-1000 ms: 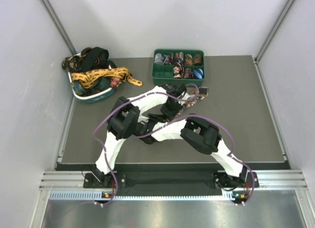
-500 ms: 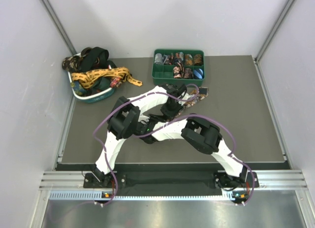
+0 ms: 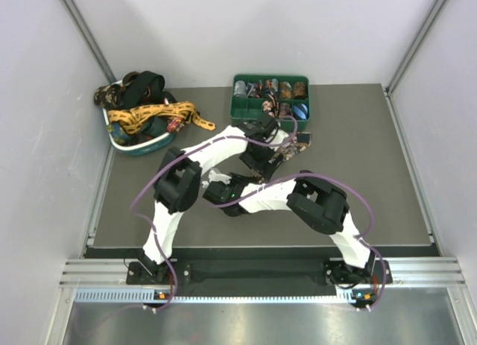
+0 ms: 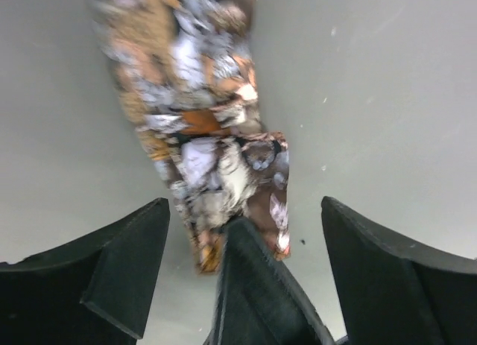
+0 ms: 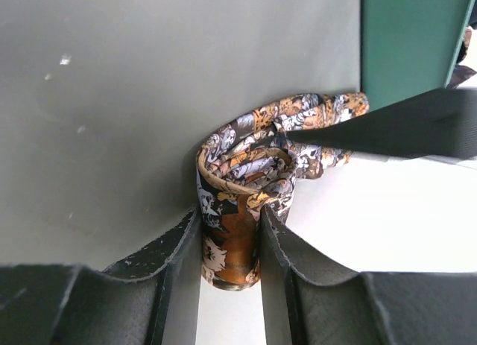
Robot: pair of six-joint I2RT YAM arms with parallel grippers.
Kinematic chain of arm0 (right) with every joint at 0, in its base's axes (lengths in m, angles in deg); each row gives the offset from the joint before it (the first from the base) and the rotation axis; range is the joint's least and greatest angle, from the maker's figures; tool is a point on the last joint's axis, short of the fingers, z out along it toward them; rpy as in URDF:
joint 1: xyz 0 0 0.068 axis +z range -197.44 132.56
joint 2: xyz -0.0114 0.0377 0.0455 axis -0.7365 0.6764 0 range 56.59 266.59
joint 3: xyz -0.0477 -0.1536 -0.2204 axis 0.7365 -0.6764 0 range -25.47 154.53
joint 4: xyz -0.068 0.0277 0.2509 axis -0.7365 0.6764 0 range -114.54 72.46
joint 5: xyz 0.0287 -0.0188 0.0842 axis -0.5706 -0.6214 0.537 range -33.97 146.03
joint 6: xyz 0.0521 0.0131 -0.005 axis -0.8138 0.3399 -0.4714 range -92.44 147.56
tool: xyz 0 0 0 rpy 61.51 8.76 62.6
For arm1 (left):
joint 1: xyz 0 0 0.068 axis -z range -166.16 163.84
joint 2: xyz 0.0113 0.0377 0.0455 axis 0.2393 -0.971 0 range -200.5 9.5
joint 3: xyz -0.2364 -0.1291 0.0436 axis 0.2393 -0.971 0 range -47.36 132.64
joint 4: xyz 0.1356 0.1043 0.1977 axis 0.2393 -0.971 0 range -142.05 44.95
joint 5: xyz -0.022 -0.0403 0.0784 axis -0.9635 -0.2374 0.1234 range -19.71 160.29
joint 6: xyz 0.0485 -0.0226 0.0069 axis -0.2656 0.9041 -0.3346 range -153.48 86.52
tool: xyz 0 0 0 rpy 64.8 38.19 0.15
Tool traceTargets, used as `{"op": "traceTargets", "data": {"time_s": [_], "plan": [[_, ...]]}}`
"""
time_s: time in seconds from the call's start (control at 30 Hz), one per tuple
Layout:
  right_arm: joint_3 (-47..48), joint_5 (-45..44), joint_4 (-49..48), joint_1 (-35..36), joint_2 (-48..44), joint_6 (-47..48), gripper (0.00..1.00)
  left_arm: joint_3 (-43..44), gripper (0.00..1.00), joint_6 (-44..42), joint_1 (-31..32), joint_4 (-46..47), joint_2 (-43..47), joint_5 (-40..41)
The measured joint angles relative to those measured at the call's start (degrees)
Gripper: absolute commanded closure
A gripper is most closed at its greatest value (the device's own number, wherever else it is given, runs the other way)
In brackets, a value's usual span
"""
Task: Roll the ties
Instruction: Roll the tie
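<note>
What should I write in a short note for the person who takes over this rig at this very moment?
Right claw: shut on the half-rolled brown floral fabric necktie, beside the green plastic compartment tray.
Left claw: open, above that tie's rolled end on the grey table mat.
Done: several small rolled ties sit in the tray.
Left: finish this roll and put it in the tray; then roll the pile of loose ties in the teal round basket, far left.
</note>
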Motion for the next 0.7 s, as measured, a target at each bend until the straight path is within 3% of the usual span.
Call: {"op": "traceTargets", "data": {"time_s": [0.1, 0.4, 0.7], "plan": [[-1.4, 1.6, -1.1, 0.1, -1.3, 0.6, 0.83, -6.3, 0.01, 2.4, -2.1, 7.2, 7.1, -0.7], [-7.8, 9.9, -5.6, 1.5, -7.9, 3.1, 0.83, -31.3, 0.01, 14.2, -15.2, 32.7, 32.5, 0.2], [-11.9, 21.7, -9.4, 1.9, -13.9, 5.4, 0.82, -46.3, 0.01, 24.9, -18.4, 42.7, 40.0, 9.4]]}}
